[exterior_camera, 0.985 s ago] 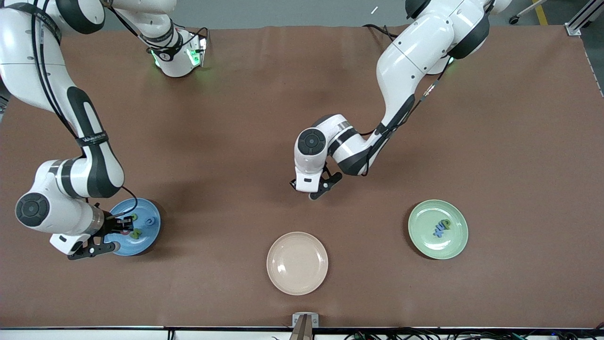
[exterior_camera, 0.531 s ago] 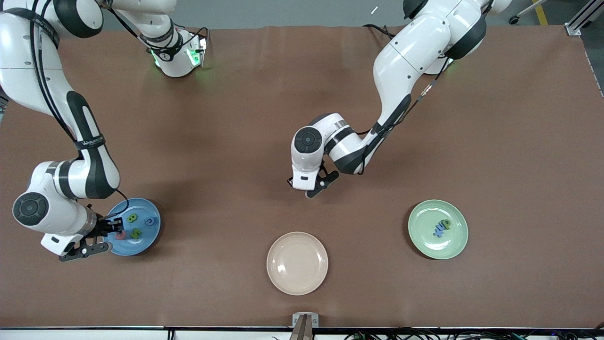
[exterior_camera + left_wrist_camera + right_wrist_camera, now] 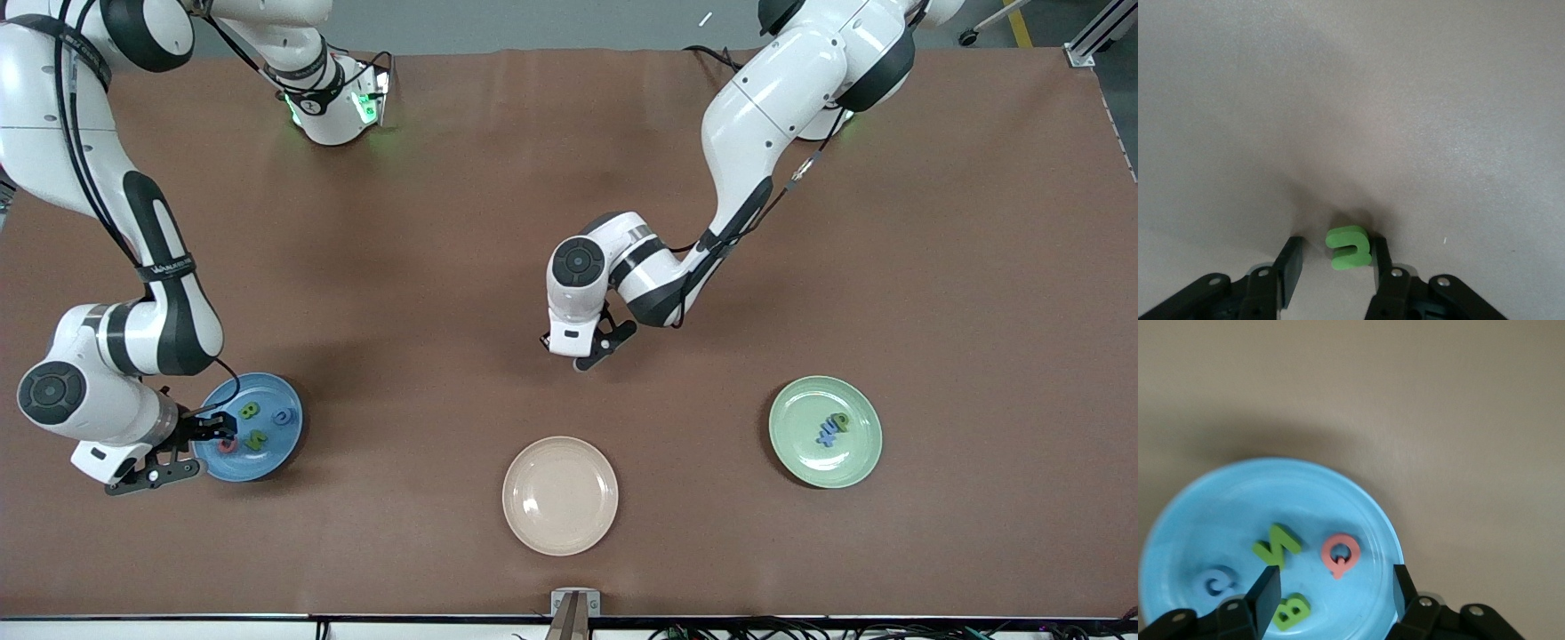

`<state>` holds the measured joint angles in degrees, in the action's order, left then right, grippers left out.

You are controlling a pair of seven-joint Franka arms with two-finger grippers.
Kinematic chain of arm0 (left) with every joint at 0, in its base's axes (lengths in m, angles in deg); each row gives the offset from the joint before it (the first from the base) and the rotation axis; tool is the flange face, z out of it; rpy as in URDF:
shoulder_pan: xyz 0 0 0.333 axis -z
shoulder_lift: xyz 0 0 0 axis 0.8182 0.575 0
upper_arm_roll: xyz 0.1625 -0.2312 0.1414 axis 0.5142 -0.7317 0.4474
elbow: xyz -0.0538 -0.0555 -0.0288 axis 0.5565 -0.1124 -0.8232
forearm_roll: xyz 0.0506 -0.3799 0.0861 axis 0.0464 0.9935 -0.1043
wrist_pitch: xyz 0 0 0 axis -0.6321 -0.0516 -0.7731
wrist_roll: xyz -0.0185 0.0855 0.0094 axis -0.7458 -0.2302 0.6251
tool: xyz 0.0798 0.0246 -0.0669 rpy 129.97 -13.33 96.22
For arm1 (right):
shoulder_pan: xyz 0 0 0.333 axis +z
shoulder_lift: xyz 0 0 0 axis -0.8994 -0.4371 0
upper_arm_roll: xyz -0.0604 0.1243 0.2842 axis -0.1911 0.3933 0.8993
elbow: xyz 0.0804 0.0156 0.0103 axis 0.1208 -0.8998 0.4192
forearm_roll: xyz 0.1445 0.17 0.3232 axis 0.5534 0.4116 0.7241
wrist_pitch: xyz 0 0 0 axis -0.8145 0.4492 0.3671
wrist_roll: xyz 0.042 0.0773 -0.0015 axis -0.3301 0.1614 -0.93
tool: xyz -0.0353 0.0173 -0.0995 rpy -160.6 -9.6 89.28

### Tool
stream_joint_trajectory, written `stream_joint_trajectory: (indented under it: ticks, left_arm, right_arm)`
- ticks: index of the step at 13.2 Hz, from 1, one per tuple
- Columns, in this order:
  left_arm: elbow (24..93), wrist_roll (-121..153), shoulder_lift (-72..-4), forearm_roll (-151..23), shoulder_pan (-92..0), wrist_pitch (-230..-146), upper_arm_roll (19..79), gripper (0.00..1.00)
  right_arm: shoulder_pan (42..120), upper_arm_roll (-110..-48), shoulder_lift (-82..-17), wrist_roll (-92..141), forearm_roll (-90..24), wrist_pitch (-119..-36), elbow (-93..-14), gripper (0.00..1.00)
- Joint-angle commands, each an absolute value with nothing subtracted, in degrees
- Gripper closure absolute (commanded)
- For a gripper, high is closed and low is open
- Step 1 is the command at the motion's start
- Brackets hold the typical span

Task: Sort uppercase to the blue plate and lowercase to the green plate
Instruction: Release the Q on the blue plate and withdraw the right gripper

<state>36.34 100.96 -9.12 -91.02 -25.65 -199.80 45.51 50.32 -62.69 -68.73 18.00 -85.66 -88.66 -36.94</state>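
Note:
The blue plate (image 3: 271, 453) holds the green B (image 3: 250, 410), blue C (image 3: 283, 416), green N (image 3: 257, 438) and pink-red Q (image 3: 228, 444). My right gripper (image 3: 218, 430) is open and empty over that plate's edge; in the right wrist view (image 3: 1335, 593) the N (image 3: 1277, 545), Q (image 3: 1340, 555), B (image 3: 1291, 611) and C (image 3: 1215, 581) lie below it. The green plate (image 3: 858, 462) holds the blue m and x (image 3: 828, 433) and green p (image 3: 840, 421). My left gripper (image 3: 1335, 267) is open, low over the table, with the green u (image 3: 1349, 247) between its fingers, close to one finger.
An empty beige plate (image 3: 560, 495) sits near the front camera, between the blue and green plates. In the front view the left hand (image 3: 582, 342) hides the u, over bare brown table.
My right gripper let go of the pink-red Q on the blue plate and drew back toward the plate's edge. My left hand shifted slightly over the table middle.

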Motion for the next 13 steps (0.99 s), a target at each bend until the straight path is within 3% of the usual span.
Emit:
stream_joint_trajectory:
  ticks: [1, 4, 5, 6, 7, 13]
  left_arm:
    - [35.0, 101.0, -8.8, -90.8, -25.6, -199.1, 45.9, 0.61]
    - [35.1, 101.0, -8.7, -91.0, -25.7, -199.1, 46.2, 0.72]
    - [35.1, 101.0, -8.9, -91.0, -25.6, -199.0, 46.7, 0.80]
    - [35.0, 101.0, -9.4, -91.1, -25.8, -198.6, 46.8, 0.95]
    - [35.0, 100.6, -10.2, -91.6, -26.0, -197.1, 46.8, 1.00]
    - [35.1, 87.6, -17.4, -92.8, -32.1, -185.1, 46.7, 1.00]
  right_arm:
    - [50.1, -61.2, -61.7, 18.5, -79.1, -82.3, -37.2, 0.02]
    - [50.4, -61.2, -55.2, 18.6, -76.3, -77.3, -37.4, 0.00]
    - [50.3, -60.9, -53.3, 18.7, -75.6, -74.2, -37.3, 0.00]
    - [50.2, -61.0, -50.9, 19.2, -73.5, -71.3, -37.5, 0.00]
    - [50.2, -61.0, -48.8, 20.6, -71.9, -68.3, -37.6, 0.00]
    - [51.0, -60.9, -36.4, 23.4, -70.4, -59.3, -40.4, 0.00]
